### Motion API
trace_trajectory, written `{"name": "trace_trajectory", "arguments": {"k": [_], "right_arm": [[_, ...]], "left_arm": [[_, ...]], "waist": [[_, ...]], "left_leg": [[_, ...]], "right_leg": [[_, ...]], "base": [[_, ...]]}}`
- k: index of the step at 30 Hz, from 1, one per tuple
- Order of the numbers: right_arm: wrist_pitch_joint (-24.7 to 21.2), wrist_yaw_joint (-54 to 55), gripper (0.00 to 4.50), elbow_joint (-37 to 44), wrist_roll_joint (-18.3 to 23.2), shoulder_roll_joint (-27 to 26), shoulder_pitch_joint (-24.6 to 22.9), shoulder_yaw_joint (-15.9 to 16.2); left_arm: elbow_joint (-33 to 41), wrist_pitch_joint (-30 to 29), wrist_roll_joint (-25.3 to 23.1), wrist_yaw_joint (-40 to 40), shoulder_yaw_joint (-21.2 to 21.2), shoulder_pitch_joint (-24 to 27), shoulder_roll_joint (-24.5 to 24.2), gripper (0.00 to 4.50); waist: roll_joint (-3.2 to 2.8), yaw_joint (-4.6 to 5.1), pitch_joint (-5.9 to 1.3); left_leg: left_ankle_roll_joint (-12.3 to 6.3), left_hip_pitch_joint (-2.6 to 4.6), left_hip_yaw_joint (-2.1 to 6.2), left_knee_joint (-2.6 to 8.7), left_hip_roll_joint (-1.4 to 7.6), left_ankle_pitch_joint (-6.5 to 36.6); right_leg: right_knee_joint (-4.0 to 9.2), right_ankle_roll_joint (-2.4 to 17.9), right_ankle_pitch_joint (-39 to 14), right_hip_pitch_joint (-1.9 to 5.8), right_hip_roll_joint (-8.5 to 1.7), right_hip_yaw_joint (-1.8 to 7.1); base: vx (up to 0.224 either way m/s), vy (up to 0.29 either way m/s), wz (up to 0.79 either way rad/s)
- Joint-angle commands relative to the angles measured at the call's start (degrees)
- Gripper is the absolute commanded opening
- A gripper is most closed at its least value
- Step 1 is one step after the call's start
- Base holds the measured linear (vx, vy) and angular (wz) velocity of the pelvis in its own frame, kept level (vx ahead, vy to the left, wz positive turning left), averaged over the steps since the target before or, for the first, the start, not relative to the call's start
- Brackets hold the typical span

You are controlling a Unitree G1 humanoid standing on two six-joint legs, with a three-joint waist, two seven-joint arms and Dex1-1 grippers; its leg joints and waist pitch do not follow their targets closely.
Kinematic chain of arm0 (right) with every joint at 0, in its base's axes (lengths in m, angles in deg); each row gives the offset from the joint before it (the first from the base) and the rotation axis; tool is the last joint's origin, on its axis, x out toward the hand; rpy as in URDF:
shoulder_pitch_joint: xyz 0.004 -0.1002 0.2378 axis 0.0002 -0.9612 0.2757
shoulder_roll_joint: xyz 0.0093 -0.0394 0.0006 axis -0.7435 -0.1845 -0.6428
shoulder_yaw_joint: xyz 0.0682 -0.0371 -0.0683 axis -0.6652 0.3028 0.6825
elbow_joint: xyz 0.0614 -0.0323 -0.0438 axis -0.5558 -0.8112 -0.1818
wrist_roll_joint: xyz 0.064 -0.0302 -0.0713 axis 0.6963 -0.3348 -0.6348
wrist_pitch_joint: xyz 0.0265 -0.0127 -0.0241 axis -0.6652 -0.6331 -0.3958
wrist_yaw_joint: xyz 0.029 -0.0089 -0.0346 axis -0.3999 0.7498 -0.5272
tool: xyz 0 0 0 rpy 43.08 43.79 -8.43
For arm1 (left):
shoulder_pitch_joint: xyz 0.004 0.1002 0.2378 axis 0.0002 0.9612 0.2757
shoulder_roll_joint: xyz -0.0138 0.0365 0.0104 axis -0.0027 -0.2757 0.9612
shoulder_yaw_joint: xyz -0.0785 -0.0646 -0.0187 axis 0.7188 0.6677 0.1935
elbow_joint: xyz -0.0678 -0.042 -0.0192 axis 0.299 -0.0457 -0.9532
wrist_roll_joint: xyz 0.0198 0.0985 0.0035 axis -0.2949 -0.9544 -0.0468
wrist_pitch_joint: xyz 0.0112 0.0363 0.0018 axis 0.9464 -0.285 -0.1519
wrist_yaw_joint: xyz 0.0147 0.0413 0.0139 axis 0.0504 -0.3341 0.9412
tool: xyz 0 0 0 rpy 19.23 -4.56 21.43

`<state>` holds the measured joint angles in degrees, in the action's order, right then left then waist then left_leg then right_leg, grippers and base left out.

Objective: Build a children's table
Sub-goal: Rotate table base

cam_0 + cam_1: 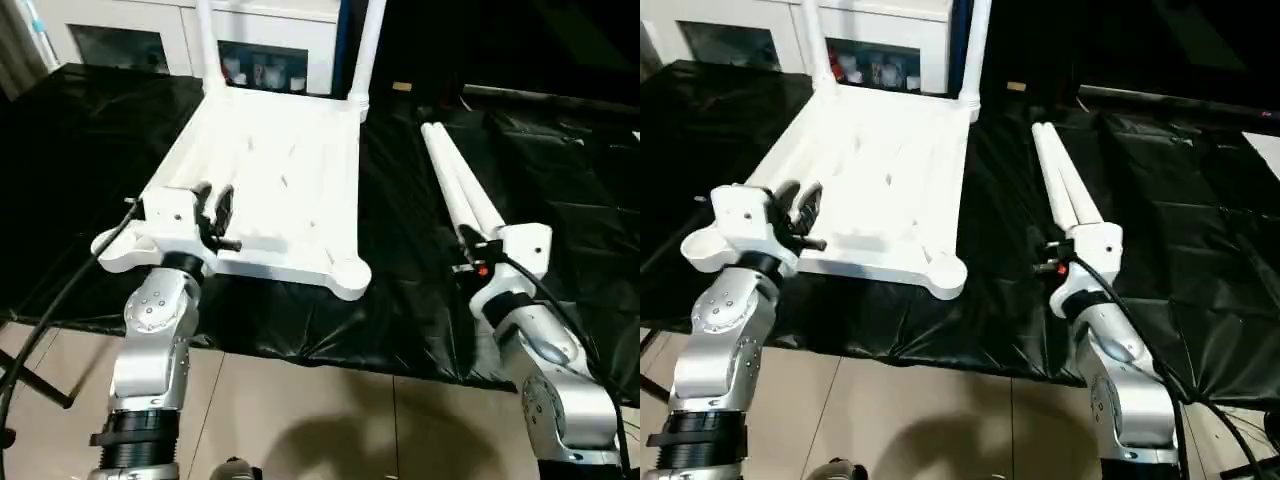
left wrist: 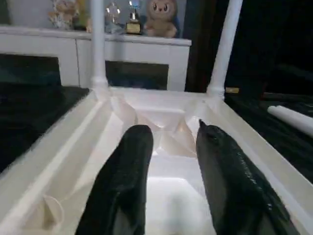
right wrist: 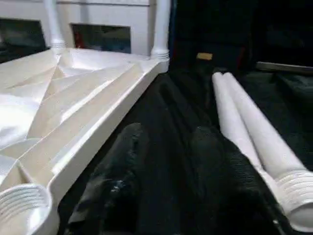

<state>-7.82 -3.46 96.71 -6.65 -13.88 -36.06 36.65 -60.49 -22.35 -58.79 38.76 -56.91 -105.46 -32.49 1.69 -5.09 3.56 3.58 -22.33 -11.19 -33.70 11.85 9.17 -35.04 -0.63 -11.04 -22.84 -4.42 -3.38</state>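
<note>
The children's table top lies upside down on the black cloth, ribbed side up. Two white legs stand upright in its far corner sockets. Two loose legs lie side by side on the cloth to the right, threaded ends toward me. The near right corner socket holds no leg. My left gripper hovers open over the top's near left corner, holding nothing. My right gripper stands open above the cloth, just left of the loose legs' near ends and between them and the top.
A white glass-door cabinet stands behind the table top, with small toys on it. The black cloth covers the work surface and hangs over its front edge. Tiled floor lies below. A black cable trails from my left wrist.
</note>
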Motion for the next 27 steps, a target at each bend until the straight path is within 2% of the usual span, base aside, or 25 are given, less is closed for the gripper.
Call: {"name": "trace_trajectory", "arguments": {"k": [1,3,4,6,7,8,9,10,11,13,14,17,18,19,20,21,22,23,27], "right_arm": [[1.67,1.77,2.11,-0.86,-0.70,0.13,-1.33,-1.78],[1.91,2.60,2.24,-0.28,-0.29,-0.14,-1.27,-2.93],[1.78,2.58,2.34,-0.15,0.20,-0.26,-1.05,-3.35],[1.81,3.35,2.46,-0.69,-0.03,-0.20,0.36,-3.69],[1.84,3.83,2.55,-0.87,-0.35,-0.18,0.72,-3.78],[1.52,4.13,2.68,-1.65,-0.17,-0.02,1.85,-4.13],[1.30,4.05,2.68,-2.25,0.08,0.07,2.63,-4.22],[1.17,4.00,2.88,-2.65,0.23,0.12,3.16,-4.27],[0.49,4.90,2.88,-3.95,-0.45,-0.16,3.59,-3.90],[4.44,5.64,3.15,-6.54,-3.15,0.12,4.14,-2.37],[2.23,5.17,3.15,-6.71,-2.92,0.13,4.44,-1.49],[-2.00,2.34,3.25,-5.52,-1.50,-0.66,3.70,1.21],[-2.25,1.71,3.25,-5.39,-1.29,-0.84,3.46,1.90],[-1.97,0.96,3.25,-5.34,-1.77,-0.85,3.02,3.29],[-1.28,0.61,3.25,-5.54,-2.61,-0.92,2.50,4.75],[-1.28,0.61,3.25,-5.54,-2.61,-0.92,2.50,4.75],[-1.03,0.33,3.25,-5.72,-2.52,-1.36,2.26,5.49],[-0.99,0.32,3.25,-5.74,-2.52,-1.39,2.25,5.54],[-0.88,0.36,3.25,-6.41,-2.33,-1.89,2.81,5.75]], "left_arm": [[2.43,-2.77,2.04,-1.16,-1.39,2.02,0.76,2.08],[5.04,-7.74,1.79,-0.17,-2.32,3.71,0.97,2.21],[5.60,-7.92,0.72,0.52,-2.97,4.20,0.92,2.28],[5.30,-6.10,1.01,0.83,-3.12,4.15,1.03,2.36],[5.17,-6.05,1.25,0.95,-2.86,4.00,1.11,2.46],[4.66,-6.07,0.63,0.60,-3.09,3.27,0.59,2.63],[4.33,-6.15,0.27,0.74,-3.04,2.62,0.47,2.63],[4.12,-6.22,0.04,0.88,-2.96,2.18,0.43,2.77],[4.66,-7.22,-0.91,1.98,-2.71,2.43,0.25,2.77],[5.10,-9.64,-2.26,3.48,-2.62,2.63,-0.33,3.02],[4.97,-10.08,-2.08,3.57,-2.29,2.41,-0.67,3.02],[6.34,-9.74,0.16,2.49,-1.84,3.02,-0.93,3.05],[6.52,-9.92,0.07,2.49,-1.93,3.14,-1.08,3.05],[6.05,-10.87,-0.60,2.99,-2.06,3.01,-1.37,3.05],[4.68,-11.58,-2.25,3.80,-2.49,2.59,-1.93,3.05],[4.68,-11.58,-2.25,3.80,-2.49,2.59,-1.93,3.05],[3.90,-9.08,-2.57,2.87,-2.99,2.09,-2.24,3.05],[3.88,-8.97,-2.58,2.81,-3.01,2.04,-2.25,3.05],[4.30,-8.32,-2.06,2.12,-3.91,0.75,-2.05,3.05]], "waist": [[-0.07,0.10,-3.92],[-0.09,0.24,-3.87],[0.36,0.36,-3.85],[0.38,0.22,-3.76],[0.21,0.24,-3.74],[0.64,0.40,-3.56],[0.50,0.34,-3.60],[0.45,0.29,-3.53],[0.75,0.29,-3.50],[0.48,0.26,-3.56],[0.18,0.17,-3.63],[0.40,0.13,-3.87],[-0.12,0.00,-3.96],[-0.32,0.05,-3.97],[-0.24,0.05,-4.03],[-0.19,0.07,-4.04],[-0.41,0.05,-4.03],[-0.57,0.01,-4.02],[-0.51,-0.06,-3.95]], "left_leg": [[1.39,1.29,0.93,4.13,1.41,14.45],[1.31,1.19,0.90,4.14,1.44,14.55],[0.82,1.17,0.84,4.08,1.44,14.61],[0.45,1.25,0.83,4.06,1.28,14.73],[0.66,1.33,0.84,4.04,1.27,14.89],[0.78,1.27,0.85,4.17,1.23,15.72],[0.87,1.31,0.91,4.17,1.22,15.91],[1.00,1.49,0.93,4.18,1.23,16.66],[1.14,1.51,0.89,4.17,1.21,17.19],[1.66,1.49,1.02,4.22,1.26,17.06],[1.99,1.56,1.05,4.25,1.22,17.30],[1.82,1.41,1.17,4.29,1.22,16.87],[1.86,1.48,1.22,4.24,1.20,16.72],[1.88,1.52,1.17,4.21,1.24,16.74],[1.90,1.40,1.13,4.18,1.23,16.35],[1.82,1.36,1.14,4.20,1.21,16.13],[1.77,1.43,1.13,4.21,1.19,16.30],[2.11,1.56,1.17,4.29,1.25,16.94],[2.66,1.69,1.21,4.42,1.31,18.37]], "right_leg": [[4.37,5.77,-10.54,1.84,-2.98,2.55],[4.19,5.89,-10.43,1.92,-2.90,2.55],[4.35,5.76,-10.59,1.85,-2.75,2.55],[4.59,5.01,-12.57,1.76,-2.78,2.58],[4.68,4.77,-13.42,1.68,-2.76,2.58],[4.87,4.29,-14.96,1.64,-2.70,2.51],[4.84,4.03,-15.74,1.68,-2.79,2.51],[5.01,3.66,-17.27,1.42,-2.85,2.54],[5.20,3.26,-18.26,1.35,-2.82,2.54],[5.09,3.03,-18.08,1.31,-2.88,2.52],[5.07,2.98,-17.48,1.23,-2.82,2.52],[4.72,3.78,-14.22,1.58,-2.68,2.49],[4.56,4.17,-13.33,1.58,-2.71,2.51],[4.56,4.73,-11.80,1.50,-2.63,2.54],[4.41,5.07,-10.42,1.63,-2.58,2.54],[4.41,5.10,-10.06,1.69,-2.56,2.53],[4.50,5.28,-10.12,1.66,-2.62,2.58],[4.57,5.51,-10.69,1.62,-2.62,2.57],[4.56,5.70,-11.58,1.59,-2.65,2.58]], "base": [[0.000,0.000,0.00],[0.000,0.000,0.00],[0.000,0.000,0.00],[0.000,0.000,0.00],[0.000,0.000,0.00],[0.000,0.000,0.00],[0.000,0.000,0.00],[0.000,0.000,0.00],[0.000,0.000,0.00],[0.000,0.000,0.00],[0.000,0.000,0.00],[0.000,0.000,0.00],[0.000,0.000,0.00],[0.000,0.000,0.00],[0.000,0.000,0.00],[0.000,0.000,0.00],[0.000,0.000,0.00],[0.000,0.000,0.00],[0.000,0.000,0.00]]}}
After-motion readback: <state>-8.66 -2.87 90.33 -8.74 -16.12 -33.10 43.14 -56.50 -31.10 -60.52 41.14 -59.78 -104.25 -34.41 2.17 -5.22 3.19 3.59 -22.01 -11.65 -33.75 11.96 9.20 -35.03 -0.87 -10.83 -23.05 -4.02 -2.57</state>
